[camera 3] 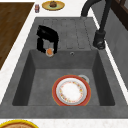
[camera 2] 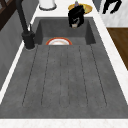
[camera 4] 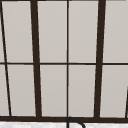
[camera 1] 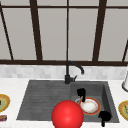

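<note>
Two black robot hands are seen over the right end of a dark grey sink [camera 1: 45, 100]. The left robot hand [camera 1: 81, 94] hangs above the deep basin, nearer the front than a plate; its fingers are curled downward round a small orange thing [camera 3: 49, 51], which is pinched at the fingertips in the right side view. What that thing is cannot be told. In the left side view the same hand [camera 2: 75, 16] is seen over the far basin, with the small thing at its lower edge.

The plate [camera 3: 71, 91] — white in the middle, with an orange-red rim — lies flat on the basin floor, just beside the drain. The held thing is above the basin's front part, apart from the plate.

The right robot hand [camera 1: 104, 116] is shown at the sink's front right corner, over the basin's edge, with its fingers bent downward and nothing held in them.

A large red ball [camera 1: 67, 115] is seen at the front of the sink in the front view, just left of the plate. A black faucet [camera 1: 71, 72] stands behind the sink on the white counter [camera 1: 15, 87]. A yellow plate [camera 1: 3, 102] lies on the counter at the left — another one [camera 1: 124, 108] lies at the right.
</note>
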Motion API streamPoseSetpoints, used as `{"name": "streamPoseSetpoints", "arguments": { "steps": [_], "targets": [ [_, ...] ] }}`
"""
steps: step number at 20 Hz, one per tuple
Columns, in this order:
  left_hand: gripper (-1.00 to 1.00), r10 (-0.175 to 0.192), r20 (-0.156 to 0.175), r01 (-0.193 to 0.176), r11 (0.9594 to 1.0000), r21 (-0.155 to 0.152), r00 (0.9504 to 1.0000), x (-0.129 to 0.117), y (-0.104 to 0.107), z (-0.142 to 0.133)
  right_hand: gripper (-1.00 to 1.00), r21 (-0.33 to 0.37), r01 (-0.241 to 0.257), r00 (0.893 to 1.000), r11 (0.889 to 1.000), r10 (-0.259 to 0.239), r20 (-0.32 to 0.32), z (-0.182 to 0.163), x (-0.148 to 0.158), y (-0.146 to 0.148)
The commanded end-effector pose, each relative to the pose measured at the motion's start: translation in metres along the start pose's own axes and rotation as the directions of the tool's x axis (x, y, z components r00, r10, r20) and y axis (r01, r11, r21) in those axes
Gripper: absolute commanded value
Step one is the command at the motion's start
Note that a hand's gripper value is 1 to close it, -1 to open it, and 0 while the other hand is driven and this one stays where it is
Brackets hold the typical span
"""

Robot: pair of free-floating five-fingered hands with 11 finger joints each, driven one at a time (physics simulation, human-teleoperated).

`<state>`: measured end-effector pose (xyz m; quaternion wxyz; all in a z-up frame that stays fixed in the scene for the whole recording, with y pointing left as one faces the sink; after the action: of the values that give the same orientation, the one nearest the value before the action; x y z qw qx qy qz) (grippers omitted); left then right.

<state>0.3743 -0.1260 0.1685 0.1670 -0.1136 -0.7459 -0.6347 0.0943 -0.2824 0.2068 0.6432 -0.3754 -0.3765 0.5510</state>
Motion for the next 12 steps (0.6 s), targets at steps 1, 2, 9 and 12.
{"name": "streamPoseSetpoints", "arguments": {
  "steps": [1, 2, 9, 12],
  "targets": [
    [1.00, -0.033, 0.072, 0.037, 0.9984, -0.043, 0.9968, -0.008, -0.033, -0.014, 0.00, 0.000, 0.000, 1.000, 1.000, 0.000, 0.000, 0.000, 0.000, 0.000],
    [1.00, -0.036, 0.072, 0.039, 0.9983, -0.043, 0.9968, -0.011, -0.041, -0.018, 0.00, 0.000, 0.000, 1.000, 1.000, 0.000, 0.000, 0.000, 0.000, 0.000],
    [1.00, -0.015, 0.044, 0.016, 0.9994, -0.030, 0.9989, -0.050, -0.090, -0.037, 0.00, 0.000, 0.000, 1.000, 1.000, 0.000, 0.000, 0.000, 0.000, 0.000],
    [1.00, -0.006, 0.017, 0.006, 0.9999, -0.012, 0.9998, -0.086, -0.103, -0.042, 0.00, 0.000, 0.000, 1.000, 1.000, 0.000, 0.000, 0.000, 0.000, 0.000]
  ]
}}
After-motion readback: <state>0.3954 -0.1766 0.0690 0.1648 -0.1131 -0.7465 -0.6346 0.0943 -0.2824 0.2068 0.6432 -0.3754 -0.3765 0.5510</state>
